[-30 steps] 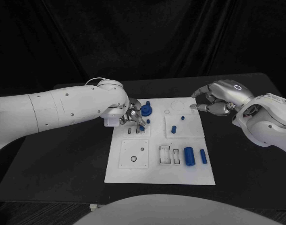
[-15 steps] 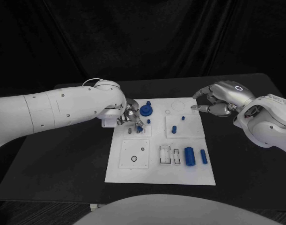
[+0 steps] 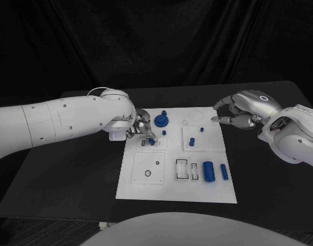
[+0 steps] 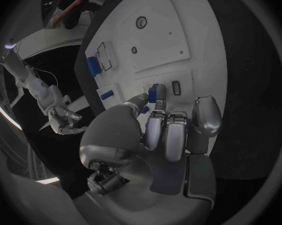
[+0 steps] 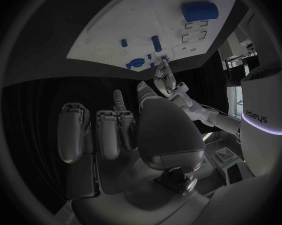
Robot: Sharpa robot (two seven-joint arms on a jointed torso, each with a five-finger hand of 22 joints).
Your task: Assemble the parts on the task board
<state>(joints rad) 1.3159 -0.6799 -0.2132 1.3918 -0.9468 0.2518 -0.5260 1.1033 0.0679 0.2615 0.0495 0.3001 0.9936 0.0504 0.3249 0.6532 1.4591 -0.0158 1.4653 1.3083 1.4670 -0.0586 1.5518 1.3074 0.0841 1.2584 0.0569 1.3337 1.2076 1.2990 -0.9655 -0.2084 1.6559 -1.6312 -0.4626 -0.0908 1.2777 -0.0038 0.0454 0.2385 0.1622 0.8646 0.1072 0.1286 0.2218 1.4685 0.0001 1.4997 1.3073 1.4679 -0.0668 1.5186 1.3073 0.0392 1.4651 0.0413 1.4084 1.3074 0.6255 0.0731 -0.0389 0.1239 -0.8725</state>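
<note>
The left arm reaches in across the table, its left hand [image 3: 143,127] turned down with fingertips [image 4: 154,93] pinching a small blue piece. The right arm bends in from the right side; its right hand [image 3: 239,111] hangs with fingers [image 5: 108,130] curled in, holding nothing.

A black table [image 3: 67,169] carries the white task board [image 3: 164,187].

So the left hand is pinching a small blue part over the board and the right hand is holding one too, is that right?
Not quite. The left hand does pinch a small blue part over the board, but the right hand holds nothing: the right wrist view shows its fingers curled in with nothing between them, off the board's edge.
</note>
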